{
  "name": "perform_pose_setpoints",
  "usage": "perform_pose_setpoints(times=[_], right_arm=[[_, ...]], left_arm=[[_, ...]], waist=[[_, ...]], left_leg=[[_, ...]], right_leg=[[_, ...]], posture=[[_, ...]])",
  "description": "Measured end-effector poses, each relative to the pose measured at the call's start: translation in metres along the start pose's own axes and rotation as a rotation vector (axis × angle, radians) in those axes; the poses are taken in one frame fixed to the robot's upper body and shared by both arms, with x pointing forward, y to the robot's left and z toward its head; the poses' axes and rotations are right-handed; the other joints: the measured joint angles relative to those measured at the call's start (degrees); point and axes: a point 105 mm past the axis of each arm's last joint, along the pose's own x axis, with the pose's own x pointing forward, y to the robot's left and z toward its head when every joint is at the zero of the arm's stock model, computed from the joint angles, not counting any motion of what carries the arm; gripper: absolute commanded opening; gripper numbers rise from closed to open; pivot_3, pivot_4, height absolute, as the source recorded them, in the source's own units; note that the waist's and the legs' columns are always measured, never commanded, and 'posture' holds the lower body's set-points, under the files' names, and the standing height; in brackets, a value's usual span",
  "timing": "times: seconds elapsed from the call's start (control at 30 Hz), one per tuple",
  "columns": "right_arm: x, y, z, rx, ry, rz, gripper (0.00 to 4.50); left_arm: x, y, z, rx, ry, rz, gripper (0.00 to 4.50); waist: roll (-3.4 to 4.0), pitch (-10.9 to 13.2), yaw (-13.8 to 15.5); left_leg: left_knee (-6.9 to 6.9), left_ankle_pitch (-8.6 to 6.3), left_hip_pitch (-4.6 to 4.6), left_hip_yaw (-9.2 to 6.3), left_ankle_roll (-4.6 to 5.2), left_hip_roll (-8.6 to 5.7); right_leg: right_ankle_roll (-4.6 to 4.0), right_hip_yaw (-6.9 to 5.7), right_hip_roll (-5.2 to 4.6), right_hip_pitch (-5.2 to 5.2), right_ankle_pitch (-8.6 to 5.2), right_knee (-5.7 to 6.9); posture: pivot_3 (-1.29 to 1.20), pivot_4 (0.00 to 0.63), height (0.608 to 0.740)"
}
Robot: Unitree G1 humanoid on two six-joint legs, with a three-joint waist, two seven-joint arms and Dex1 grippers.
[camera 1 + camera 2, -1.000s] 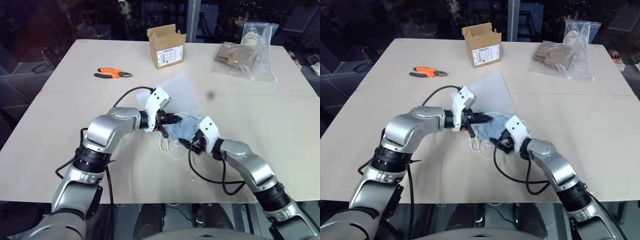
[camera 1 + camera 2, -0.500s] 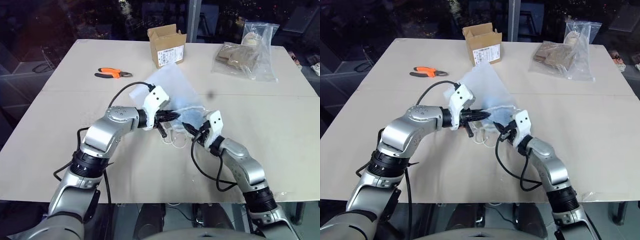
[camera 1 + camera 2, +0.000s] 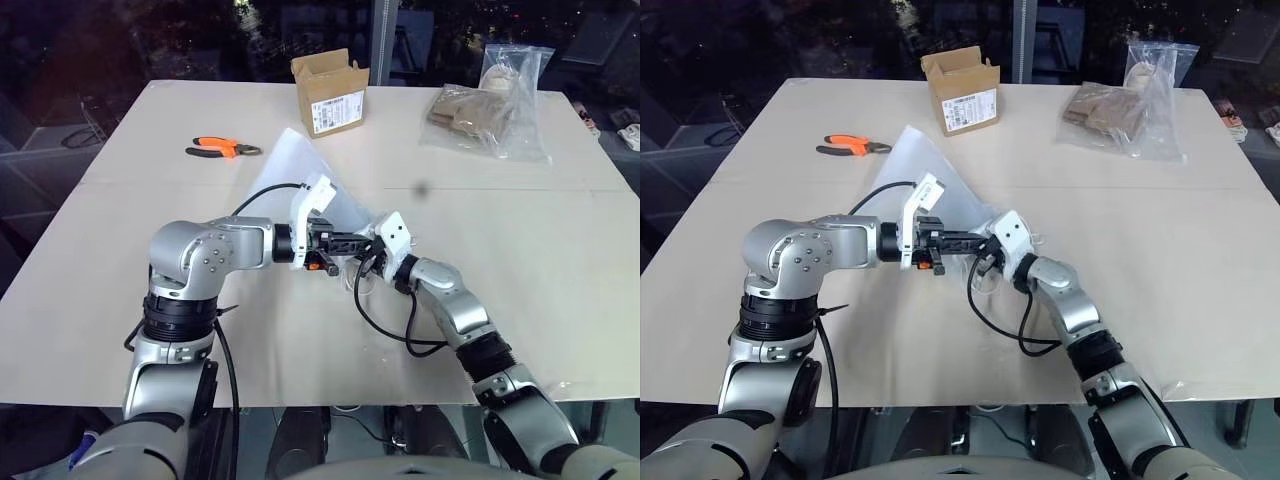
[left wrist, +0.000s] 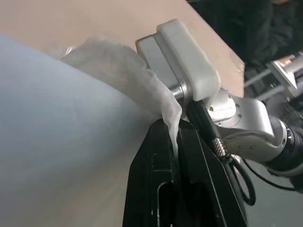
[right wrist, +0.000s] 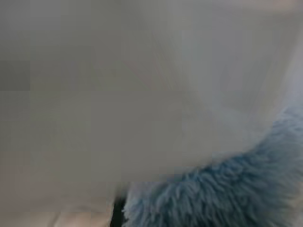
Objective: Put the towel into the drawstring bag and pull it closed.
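Both grippers meet at the bag (image 3: 300, 170), near the middle of the table (image 3: 560, 250). Left gripper (image 3: 352, 241) is clenched on the bag's mouth edge; the left wrist view shows thin white fabric pinched between its black fingers (image 4: 156, 156). Right gripper (image 3: 985, 262) is pushed in at the bag's mouth, right against the left one; its fingers are buried in fabric, so whether it grips anything cannot be told. The right wrist view shows blue terry of the towel (image 5: 227, 194) lying against translucent white cloth. White cord loops (image 3: 362, 283) hang from the mouth just below the grippers.

The bag is lifted off the table and stands up as a pale sheet, slanting away from the grippers toward the far left.

Beyond the bag, far left: orange-handled pliers (image 3: 225, 148) flat on the table. Directly behind the bag: a small open cardboard box (image 3: 330, 92) with a white printed label on its near face; the print is too small to read, contents not visible. Far right of the bag: a clear plastic bag (image 3: 495, 115) holding brown items.

Against a second ago: the bag lay mostly flat then, now it is raised; the towel's blue lump sat exposed between the grippers, now little blue shows from above. The right gripper has come in closer to the left one.
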Motion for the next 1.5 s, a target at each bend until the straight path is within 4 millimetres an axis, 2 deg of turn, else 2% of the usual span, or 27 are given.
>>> perform_pose_setpoints(times=[0.03, 0.13, 0.23, 0.33, 0.47, 0.57, 0.77, 0.8, 0.97, 1.0, 1.2, 1.3, 1.4, 1.5], right_arm=[[-0.002, 0.003, 0.004, 0.140, -0.076, 0.005, 0.09], [-0.009, 0.012, 0.020, 0.363, -0.221, 0.068, 0.09], [-0.019, 0.011, 0.035, 0.451, -0.280, 0.138, 0.09], [-0.016, 0.014, 0.040, 0.451, -0.276, 0.189, 0.09], [0.003, 0.023, 0.037, 0.381, -0.214, 0.254, 0.09], [0.021, 0.038, 0.027, 0.291, -0.134, 0.297, 0.09], [0.024, 0.038, 0.018, 0.281, -0.120, 0.276, 0.09], [0.024, 0.035, 0.018, 0.287, -0.120, 0.256, 1.13], [0.013, 0.019, 0.015, 0.249, -0.105, 0.188, 3.36], [0.009, 0.017, 0.014, 0.234, -0.097, 0.176, 3.70], [-0.029, 0.007, 0.011, 0.124, 0.012, 0.135, 3.70], [-0.041, 0.004, 0.021, 0.066, 0.038, 0.129, 4.47], [-0.046, 0.006, 0.029, 0.006, 0.055, 0.109, 4.47], [-0.061, 0.009, 0.034, -0.038, 0.095, 0.092, 4.47]], left_arm=[[-0.001, -0.001, 0.001, -0.009, -0.006, -0.006, 0.00], [-0.005, 0.003, -0.007, -0.037, 0.001, 0.006, 0.00], [-0.010, 0.001, -0.011, -0.060, 0.004, -0.010, 0.00], [-0.010, -0.002, -0.012, -0.078, 0.008, -0.034, 0.00], [-0.012, -0.006, -0.007, -0.091, -0.004, -0.048, 0.00], [-0.007, -0.014, -0.006, -0.092, -0.001, -0.094, 0.00], [-0.010, -0.009, -0.014, -0.118, 0.006, -0.077, 0.00], [-0.010, -0.009, -0.014, -0.118, 0.004, -0.076, 0.00], [-0.013, -0.005, -0.014, -0.107, -0.014, -0.055, 0.00], [-0.014, -0.003, -0.014, -0.106, -0.017, -0.046, 0.00], [-0.034, 0.023, -0.013, -0.089, -0.039, 0.057, 0.00], [-0.036, 0.032, -0.012, -0.082, -0.050, 0.071, 0.00], [-0.034, 0.034, -0.004, -0.032, -0.074, 0.064, 0.00], [-0.038, 0.038, 0.005, 0.038, -0.086, 0.078, 0.00]], waist=[[0.00, 0.00, 0.00], [0.02, 0.01, -0.04], [0.02, 0.02, 0.15], [0.02, 0.02, 0.05], [0.02, 0.02, -0.20], [0.00, 0.02, -0.17], [0.00, 0.02, -0.06], [0.00, 0.02, -0.03], [0.00, 0.02, 0.00], [0.00, 0.02, 0.00], [0.01, 0.03, 0.00], [0.00, 0.02, 0.06], [0.00, 0.02, 0.08], [-0.01, 0.03, 0.24]], left_leg=[[0.00, 0.00, -0.01, 0.01, 0.00, 0.04], [-0.01, 0.00, -0.02, 0.03, -0.01, 0.10], [0.01, 0.00, -0.02, -0.02, -0.01, 0.12], [0.02, 0.00, 0.05, 0.02, -0.01, 0.03], [0.01, 0.00, 0.19, 0.05, -0.01, 0.00], [-0.03, -0.01, 0.19, 0.05, -0.01, 0.02], [-0.02, -0.01, 0.13, 0.10, -0.03, 0.02], [-0.01, -0.01, 0.13, 0.10, -0.03, 0.02], [0.00, -0.01, 0.16, 0.07, -0.03, 0.02], [0.00, -0.01, 0.16, 0.07, -0.03, 0.02], [-0.09, -0.01, 0.17, 0.09, -0.04, 0.00], [-0.08, -0.01, 0.17, 0.09, -0.04, -0.01], [-0.09, -0.01, 0.17, 0.10, -0.03, -0.01], [-0.11, -0.02, 0.12, 0.12, -0.03, -0.02]], right_leg=[[0.00, 0.01, -0.01, 0.01, 0.01, -0.02], [0.00, 0.01, -0.04, 0.00, 0.01, -0.01], [-0.01, -0.06, -0.09, 0.01, 0.01, 0.02], [-0.02, -0.02, -0.07, 0.01, 0.01, 0.09], [-0.03, 0.06, -0.02, 0.01, 0.00, 0.30], [-0.03, 0.05, 0.00, 0.00, -0.01, 0.31], [-0.02, 0.06, -0.09, -0.01, 0.00, 0.26], [-0.02, 0.06, -0.10, 0.00, 0.00, 0.27], [-0.03, 0.04, -0.11, 0.00, 0.00, 0.33], [-0.03, 0.04, -0.11, 0.00, 0.00, 0.34], [-0.04, 0.03, -0.11, -0.03, -0.01, 0.30], [-0.04, 0.03, -0.10, -0.02, -0.02, 0.28], [-0.05, 0.04, -0.09, -0.03, -0.02, 0.25], [-0.04, 0.04, -0.09, -0.03, -0.02, 0.15]], posture=[[0.00, 0.150, 0.740], [0.00, 0.150, 0.740], [0.00, 0.150, 0.740], [0.00, 0.150, 0.740], [0.00, 0.150, 0.740], [0.00, 0.150, 0.740], [0.00, 0.150, 0.740], [0.00, 0.150, 0.740], [0.00, 0.150, 0.740], [0.00, 0.150, 0.740], [0.00, 0.150, 0.740], [0.00, 0.150, 0.740], [0.00, 0.150, 0.740], [0.00, 0.150, 0.740]])
